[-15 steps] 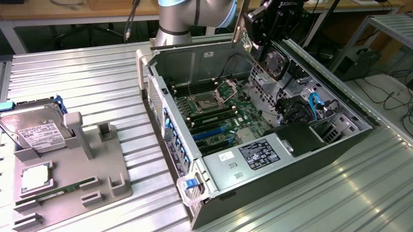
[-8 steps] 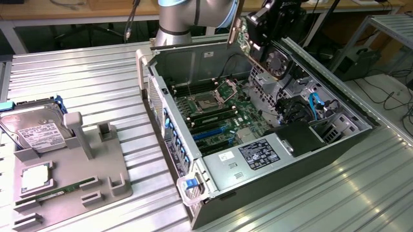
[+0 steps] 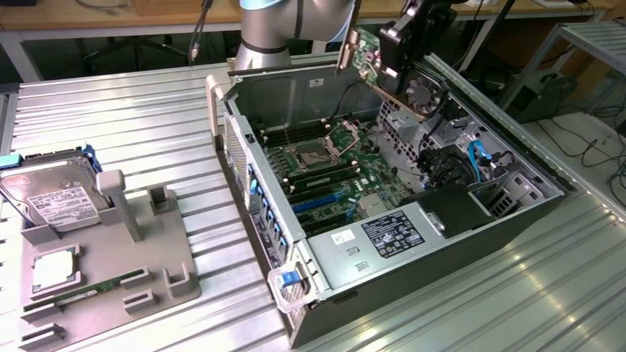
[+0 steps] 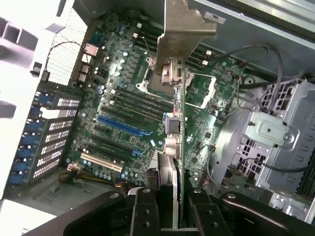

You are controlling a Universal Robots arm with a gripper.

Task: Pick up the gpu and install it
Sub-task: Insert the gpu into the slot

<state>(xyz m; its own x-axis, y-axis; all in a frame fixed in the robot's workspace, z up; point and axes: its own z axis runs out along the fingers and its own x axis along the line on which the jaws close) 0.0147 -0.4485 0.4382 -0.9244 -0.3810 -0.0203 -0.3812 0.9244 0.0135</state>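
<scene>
Ribbed metal bench (image 3: 146,125) carries an open case (image 3: 430,293). Claw (image 3: 391,45) pinches the gpu (image 3: 364,55), held above the case's far end, over the motherboard (image 3: 328,165). Pickup done; card not yet seated.

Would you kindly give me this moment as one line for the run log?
gripper: shut on gpu | gpu: held in the air above open computer case, over motherboard | install: gpu not yet seated

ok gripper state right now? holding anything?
Gripper: closed on the gpu, held over the open computer case.
</scene>
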